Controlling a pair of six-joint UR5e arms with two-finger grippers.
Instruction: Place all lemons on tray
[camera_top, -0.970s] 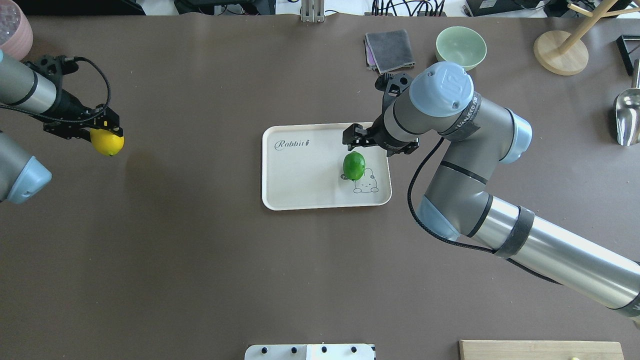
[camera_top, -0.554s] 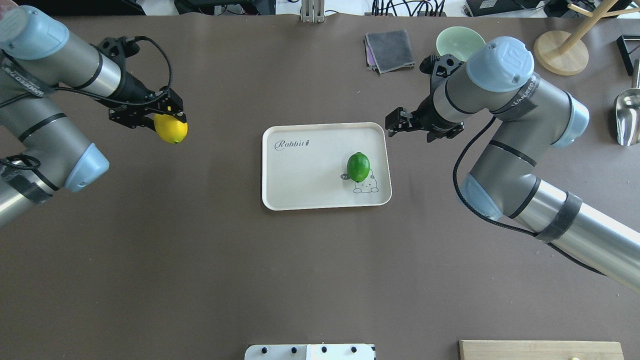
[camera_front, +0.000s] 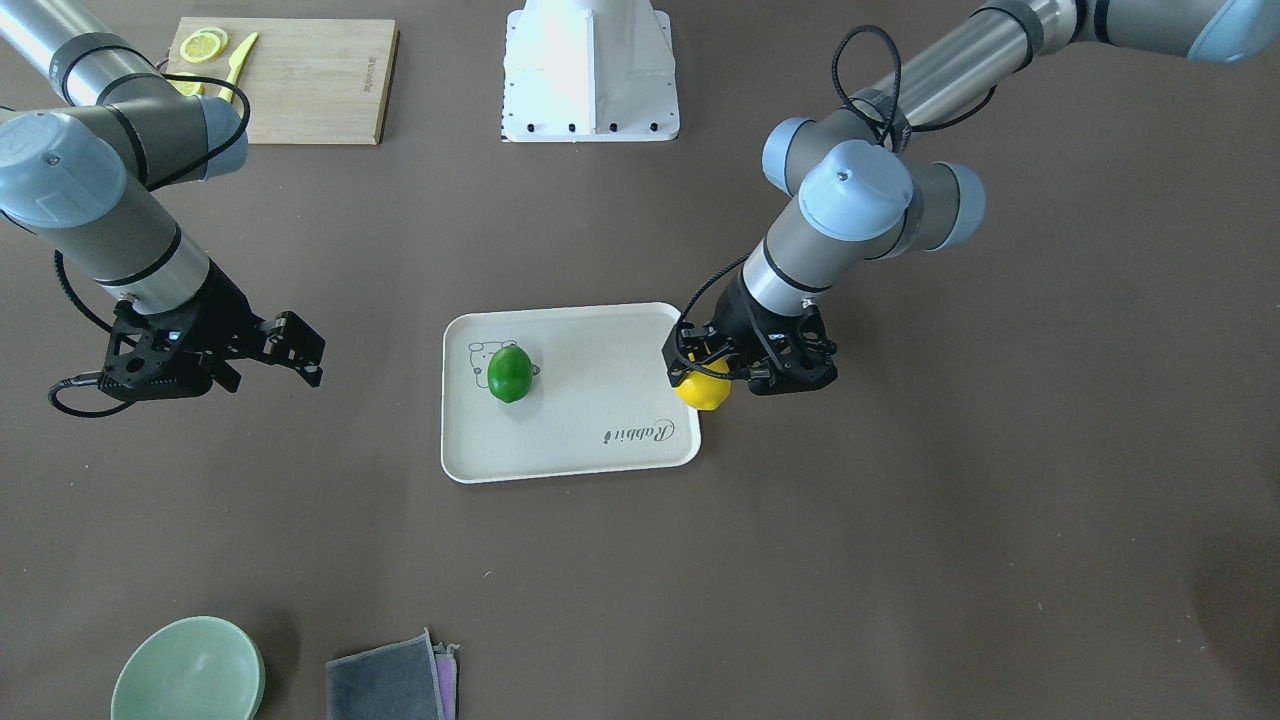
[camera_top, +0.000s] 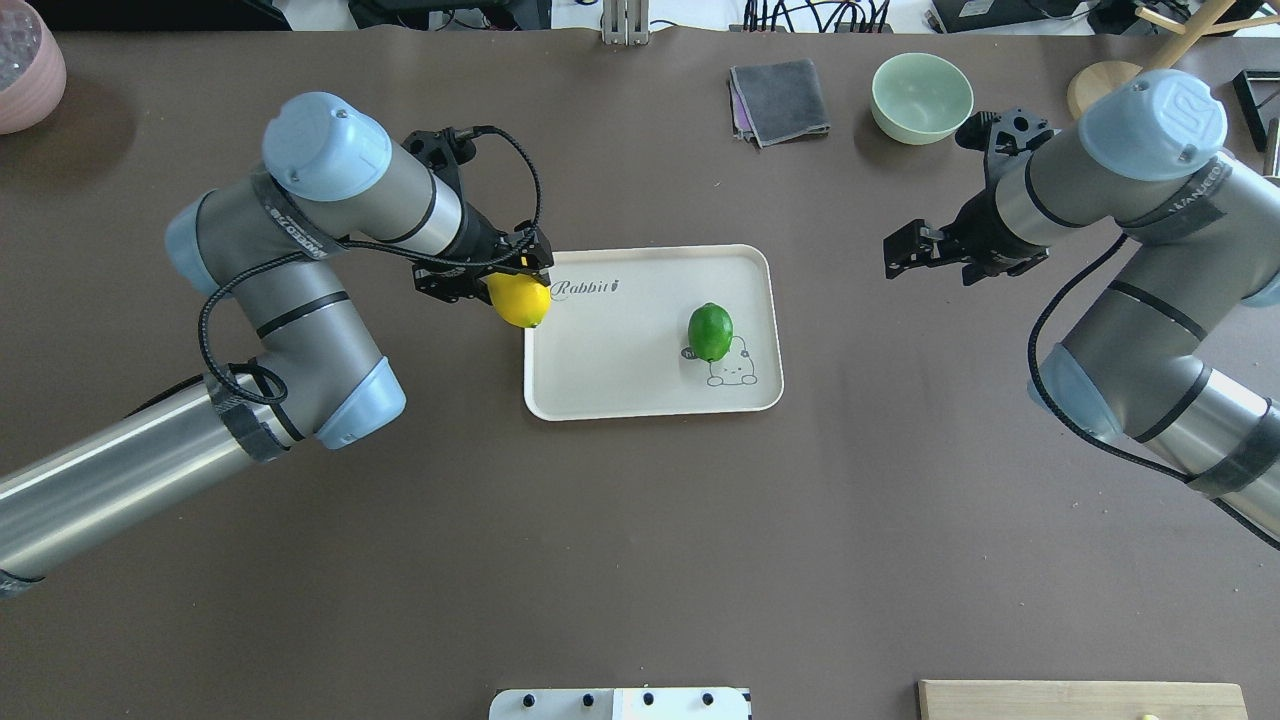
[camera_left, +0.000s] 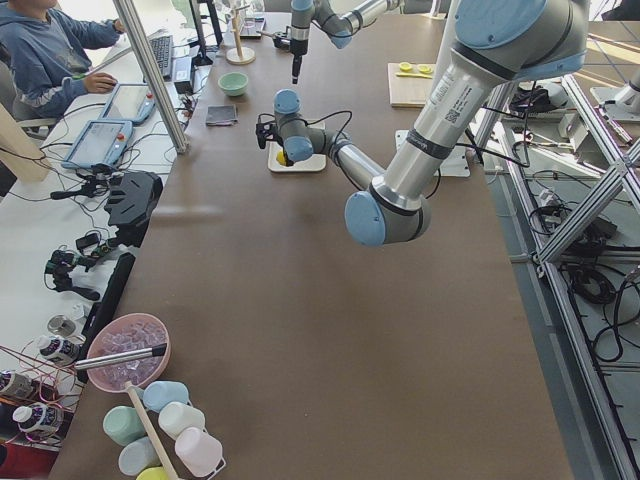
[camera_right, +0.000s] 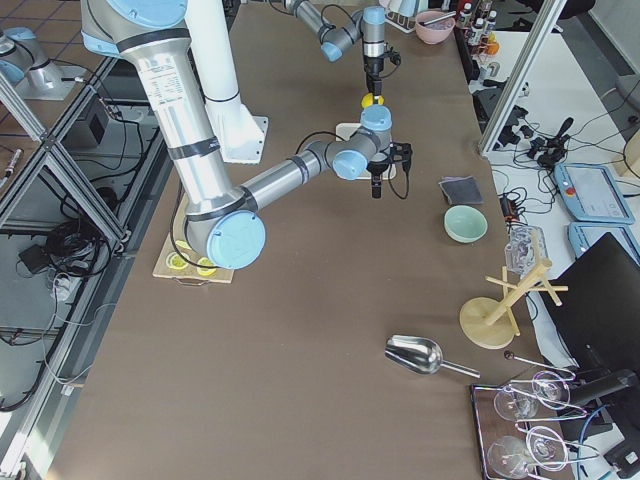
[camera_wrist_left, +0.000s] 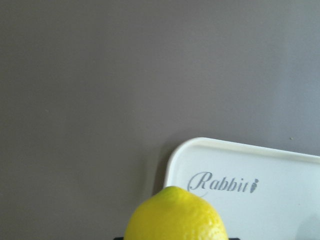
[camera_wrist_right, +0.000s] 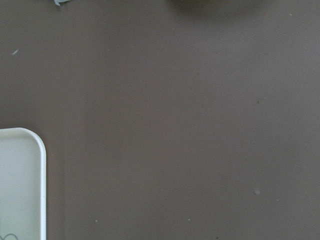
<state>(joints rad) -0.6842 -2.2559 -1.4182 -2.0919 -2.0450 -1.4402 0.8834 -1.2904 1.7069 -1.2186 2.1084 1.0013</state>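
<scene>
Green lemon (camera_top: 710, 331) on tray (camera_top: 620, 375); yellow lemon (camera_top: 520, 303) pinched in left pincer (camera_top: 512, 280) over tray's rim; right pincer (camera_top: 893, 255) spread.

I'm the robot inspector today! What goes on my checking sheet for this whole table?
Surface: brown table, no spills seen.
Job's things: yellow lemon held at the tray edge by the Rabbit script; green lemon lying on the tray beside the drawing.
Clutter: green bowl, grey cloth, cutting board with lemon slices, metal scoop, wooden stand.
Grippers: left gripper shut on the yellow lemon; right gripper open, empty, beside the tray.
Cables: black cable loops at each wrist.
Surroundings: person at a desk.
</scene>
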